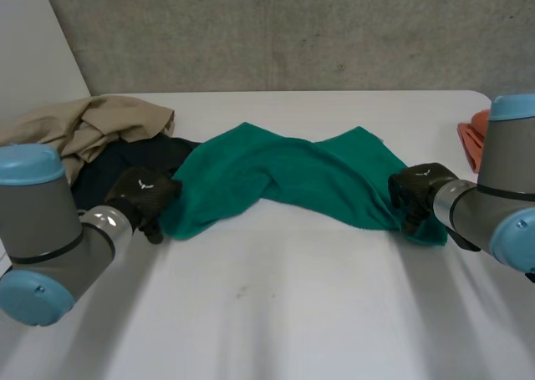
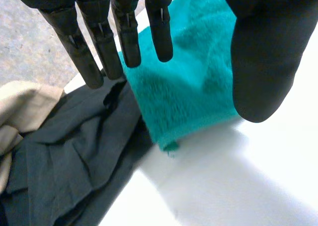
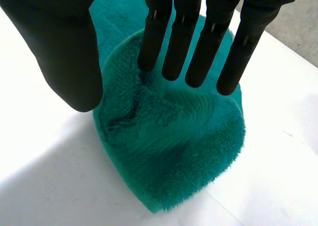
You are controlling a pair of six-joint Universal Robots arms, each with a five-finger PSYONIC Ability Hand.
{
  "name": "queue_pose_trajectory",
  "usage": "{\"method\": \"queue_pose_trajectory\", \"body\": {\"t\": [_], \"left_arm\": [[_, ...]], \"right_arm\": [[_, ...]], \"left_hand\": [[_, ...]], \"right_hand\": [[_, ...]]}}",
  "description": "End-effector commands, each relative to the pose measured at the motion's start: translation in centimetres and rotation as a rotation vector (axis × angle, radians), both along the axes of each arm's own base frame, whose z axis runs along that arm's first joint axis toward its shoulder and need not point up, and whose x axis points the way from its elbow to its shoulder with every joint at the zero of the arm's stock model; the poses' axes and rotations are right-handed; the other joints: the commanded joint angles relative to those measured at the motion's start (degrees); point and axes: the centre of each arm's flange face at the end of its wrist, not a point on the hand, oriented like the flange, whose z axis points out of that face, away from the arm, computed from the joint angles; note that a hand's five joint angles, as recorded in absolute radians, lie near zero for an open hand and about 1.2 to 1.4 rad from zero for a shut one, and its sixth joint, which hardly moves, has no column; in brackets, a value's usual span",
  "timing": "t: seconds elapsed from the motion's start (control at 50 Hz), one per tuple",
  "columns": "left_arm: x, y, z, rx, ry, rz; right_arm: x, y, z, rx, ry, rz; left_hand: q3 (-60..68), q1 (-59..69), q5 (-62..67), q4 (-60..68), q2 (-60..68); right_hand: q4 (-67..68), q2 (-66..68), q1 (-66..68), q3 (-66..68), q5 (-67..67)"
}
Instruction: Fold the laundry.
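White table (image 1: 276, 305) carried a green terry towel (image 1: 292, 175), stretched lengthwise btw both hands, its middle rumpled & twisted. A dark grey crumpled garment (image 1: 159, 154) lay just beyond the left hand (image 1: 144, 195), touching the towel corner at that hand's fingertips. A beige crumpled garment (image 1: 92, 125) sat past it, further from the hand. An orange cloth (image 1: 471, 138) lay outboard of the right hand (image 1: 418, 192), apart from the towel.

Left hand: fingers straight, thumb spread wide, nothing clamped. The towel's corner lay below the gap btw fingers & thumb. Right hand: likewise spread, fingers straight over the towel's bunched, rounded end, thumb off to the side above bare table, no pinch.

Step in hand was prob. taking both ends for a first fold. To do it well, each hand should close on towel only. That matters esp. on the left, where the dark garment could get pinched too. The right end was humped, so better to grab the true edge & pull the twist flat before folding.

Hard to tell: whether either hand's fingertips touched the pile. The right end's corners were rolled under, the orange cloth was cut off by the arm, & the dark garment was partly under the beige one.
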Motion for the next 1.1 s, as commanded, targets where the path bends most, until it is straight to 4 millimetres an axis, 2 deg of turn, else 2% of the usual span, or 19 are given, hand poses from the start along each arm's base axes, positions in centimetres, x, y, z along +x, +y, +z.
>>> {"method": "queue_pose_trajectory", "body": {"t": [0.02, 0.1, 0.24, 0.44, 0.62, 0.7, 0.74, 0.78, 0.8, 0.84, 0.9, 0.92, 0.94, 0.98, 1.0, 1.06, 1.08, 1.1], "left_arm": [[1.4, -0.8, -1.7, -0.023, -0.08, -0.048], [1.8, -2.0, -2.7, -0.071, -0.097, -0.061], [1.3, -3.4, -3.1, -0.166, -0.074, -0.066], [0.3, -4.0, -3.4, -0.194, -0.022, -0.082], [-0.1, -4.8, -4.4, -0.193, -0.023, -0.092], [-0.3, -5.3, -4.7, -0.206, -0.021, -0.096], [-0.4, -5.5, -4.6, -0.223, -0.014, -0.101], [-0.5, -5.6, -4.4, -0.237, -0.009, -0.103], [-0.5, -5.8, -3.7, -0.268, -0.004, -0.096], [-0.5, -5.8, -2.7, -0.306, 0.005, -0.088], [-0.4, -5.1, 0.2, -0.367, 0.049, -0.051], [-0.4, -4.6, 2.3, -0.397, 0.093, -0.03], [-0.4, -4.2, 3.4, -0.414, 0.116, -0.019], [-0.3, -3.5, 5.7, -0.44, 0.173, 0.001], [-0.1, -2.6, 7.7, -0.457, 0.228, 0.013], [0.3, -1.4, 10.7, -0.478, 0.305, 0.025], [0.6, -0.5, 12.4, -0.488, 0.34, 0.028], [0.8, -0.2, 13.2, -0.489, 0.355, 0.03]], "right_arm": [[-0.3, 0.9, 0.2, -0.027, -0.028, 0.007], [-0.2, 1.3, -0.3, -0.018, -0.026, 0.013], [-0.1, 1.7, -1.6, 0.0, -0.034, 0.008], [-0.1, 0.9, -2.4, -0.005, -0.182, -0.095], [0.1, 0.3, -3.7, -0.018, -0.18, -0.131], [0.1, 0.1, -4.4, -0.02, -0.165, -0.144], [0.1, 0.0, -4.4, -0.029, -0.155, -0.146], [0.1, -0.2, -4.3, -0.049, -0.149, -0.148], [0.0, -0.4, -4.0, -0.077, -0.144, -0.155], [-0.2, -0.8, -3.5, -0.114, -0.142, -0.164], [-0.5, -0.7, -1.4, -0.185, -0.127, -0.163], [-0.5, -0.5, -0.7, -0.205, -0.121, -0.156], [-0.7, -0.4, 0.9, -0.253, -0.112, -0.141], [-1.1, -0.3, 2.7, -0.302, -0.1, -0.125], [-1.6, -0.3, 4.7, -0.358, -0.081, -0.11], [-2.5, -0.1, 8.0, -0.441, -0.06, -0.101], [-3.2, 0.1, 10.2, -0.495, -0.049, -0.102], [-3.5, 0.2, 11.3, -0.522, -0.046, -0.101]], "left_hand": [[-3.3, -3.1, -2.5, -2.6, -3.4], [-3.6, -3.4, -2.9, -2.9, -3.7], [-1.5, -1.2, -0.7, -0.7, -1.5], [0.1, 0.3, 0.8, 0.8, 0.0], [3.2, 3.5, 4.0, 4.0, 3.2], [11.0, 11.2, 11.7, 11.7, 10.9], [24.4, 24.6, 25.2, 25.1, 24.3], [41.3, 41.6, 42.1, 42.1, 41.3], [52.4, 52.6, 53.2, 53.1, 52.3], [52.5, 52.8, 53.3, 53.2, 52.5], [52.5, 52.8, 53.3, 53.2, 52.5], [52.5, 52.8, 53.3, 53.2, 52.5], [52.5, 52.8, 53.3, 53.2, 52.5], [52.5, 52.8, 53.3, 53.2, 52.5], [52.5, 52.8, 53.3, 53.2, 52.5], [52.5, 52.8, 53.3, 53.2, 52.5], [52.5, 52.8, 53.3, 53.2, 52.5], [52.5, 52.8, 53.3, 53.2, 52.5]], "right_hand": [[1.9, 1.9, 1.9, 1.6, 2.6], [1.7, 1.7, 1.7, 1.5, 2.4], [-3.3, -3.3, -3.3, -3.6, -2.6], [-7.2, -7.2, -7.2, -7.5, -6.5], [-6.9, -6.9, -6.9, -7.1, -6.2], [-6.2, -6.2, -6.2, -6.4, -5.5], [-3.9, -3.9, -3.8, -4.1, -3.2], [12.0, 12.0, 12.1, 11.8, 12.7], [38.3, 38.3, 38.3, 38.1, 39.0], [38.6, 38.6, 38.6, 38.3, 39.3], [38.6, 38.6, 38.6, 38.3, 39.3], [38.6, 38.6, 38.6, 38.3, 39.3], [38.6, 38.6, 38.6, 38.3, 39.3], [38.6, 38.6, 38.6, 38.3, 39.3], [38.6, 38.6, 38.6, 38.3, 39.3], [38.6, 38.6, 38.6, 38.3, 39.3], [38.6, 38.6, 38.6, 38.3, 39.3], [38.6, 38.6, 38.6, 38.3, 39.3]]}}
